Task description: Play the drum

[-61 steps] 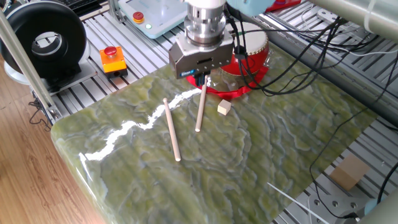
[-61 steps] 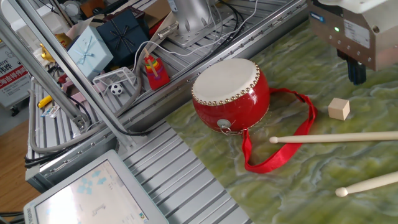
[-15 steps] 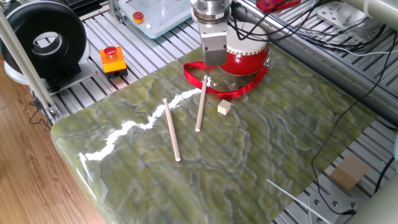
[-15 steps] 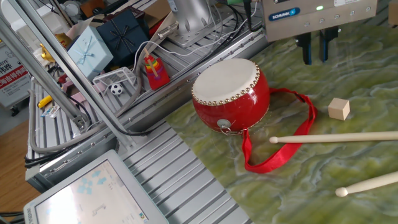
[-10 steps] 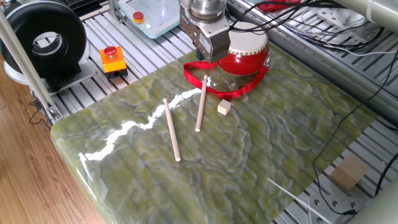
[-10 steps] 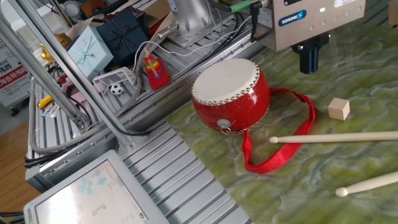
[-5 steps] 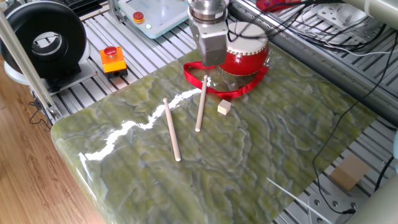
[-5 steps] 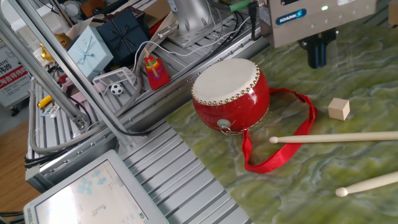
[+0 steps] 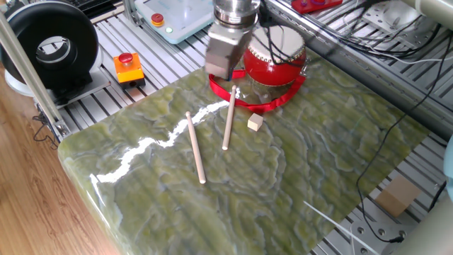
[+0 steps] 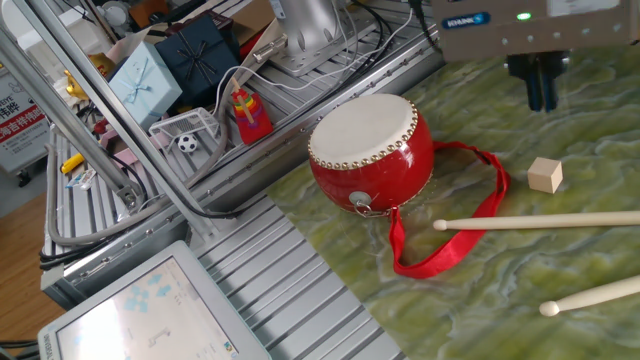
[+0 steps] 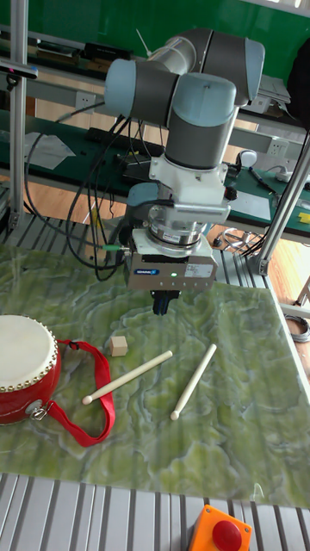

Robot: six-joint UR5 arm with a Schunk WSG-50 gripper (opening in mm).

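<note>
Hovering our gripper (image 11: 161, 303) empty above the slab, fingers pressed together, holding nothing | drum (image 10: 372, 150) is sitting upright by the slab's edge, skin up, ready for striking | two drumsticks (image 11: 127, 376) are lying flat just beside the drum's ribbon (image 10: 450, 235), so we are judging a stick pickup comes first
</note>
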